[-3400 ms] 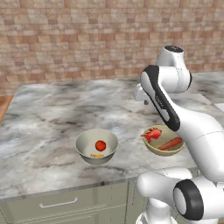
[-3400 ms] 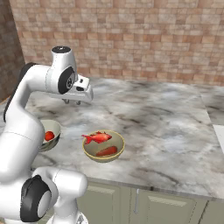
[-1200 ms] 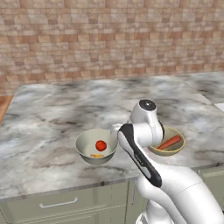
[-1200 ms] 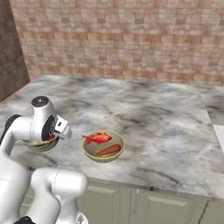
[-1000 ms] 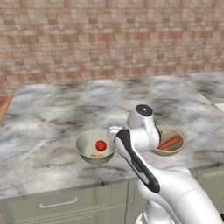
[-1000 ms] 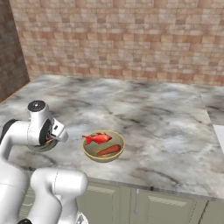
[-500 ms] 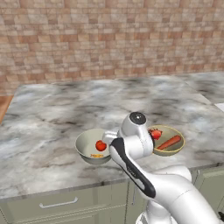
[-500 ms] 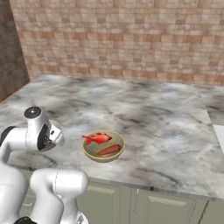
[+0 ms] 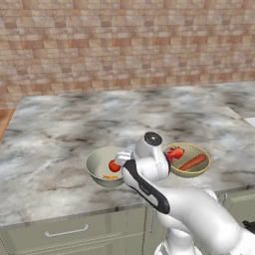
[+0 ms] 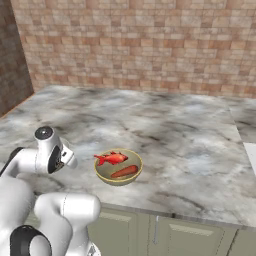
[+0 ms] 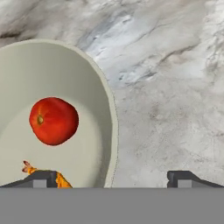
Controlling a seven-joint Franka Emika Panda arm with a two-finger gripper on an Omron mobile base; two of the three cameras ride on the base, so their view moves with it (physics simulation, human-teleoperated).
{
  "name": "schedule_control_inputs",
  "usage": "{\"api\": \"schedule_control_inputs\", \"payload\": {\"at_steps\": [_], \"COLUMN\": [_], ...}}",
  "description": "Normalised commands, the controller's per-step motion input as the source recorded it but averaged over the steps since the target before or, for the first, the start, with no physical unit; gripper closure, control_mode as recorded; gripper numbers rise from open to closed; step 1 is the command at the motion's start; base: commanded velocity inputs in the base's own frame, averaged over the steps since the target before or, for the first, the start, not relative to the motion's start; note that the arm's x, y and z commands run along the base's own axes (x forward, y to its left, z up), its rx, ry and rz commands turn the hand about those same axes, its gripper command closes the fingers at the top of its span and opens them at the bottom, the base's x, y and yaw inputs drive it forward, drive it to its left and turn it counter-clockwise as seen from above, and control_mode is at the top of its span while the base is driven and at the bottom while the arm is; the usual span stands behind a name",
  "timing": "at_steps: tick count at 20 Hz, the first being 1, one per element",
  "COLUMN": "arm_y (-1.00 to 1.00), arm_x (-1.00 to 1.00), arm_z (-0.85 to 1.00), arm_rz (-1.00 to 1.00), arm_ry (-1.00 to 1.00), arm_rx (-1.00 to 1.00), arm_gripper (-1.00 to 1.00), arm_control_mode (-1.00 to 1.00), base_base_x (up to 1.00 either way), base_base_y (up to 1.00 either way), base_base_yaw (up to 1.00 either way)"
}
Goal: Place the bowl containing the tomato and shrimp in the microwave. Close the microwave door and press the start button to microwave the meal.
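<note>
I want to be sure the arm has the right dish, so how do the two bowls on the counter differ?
The grey-white bowl is larger and deeper; the tan bowl is smaller and shallower. The grey-white bowl holds a round red tomato and a tiny orange shrimp; the tan bowl holds a red fish and an orange-red stick. Both sit upright near the marble counter's front edge.
</note>
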Motion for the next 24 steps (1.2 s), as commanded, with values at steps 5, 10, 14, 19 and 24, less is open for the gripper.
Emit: {"api": "schedule_control_inputs", "payload": {"at_steps": [5, 10, 14, 19, 24], "arm_y": [0.09, 0.05, 0.04, 0.02, 0.00], "arm_x": [0.34, 0.28, 0.16, 0.04, 0.00], "arm_z": [-0.17, -0.24, -0.25, -0.11, 0.00], "arm_rz": [0.00, 0.00, 0.00, 0.00, 0.00], "arm_ry": [0.03, 0.00, 0.00, 0.00, 0.00], "arm_rx": [0.00, 0.00, 0.00, 0.00, 0.00], "arm_gripper": [-1.00, -1.00, 1.00, 1.00, 1.00], "arm_control_mode": [-1.00, -1.00, -1.00, -1.00, -1.00], "base_base_x": [0.00, 0.00, 0.00, 0.00, 0.00], "base_base_y": [0.00, 0.00, 0.00, 0.00, 0.00], "base_base_yaw": [0.00, 0.00, 0.00, 0.00, 0.00]}}
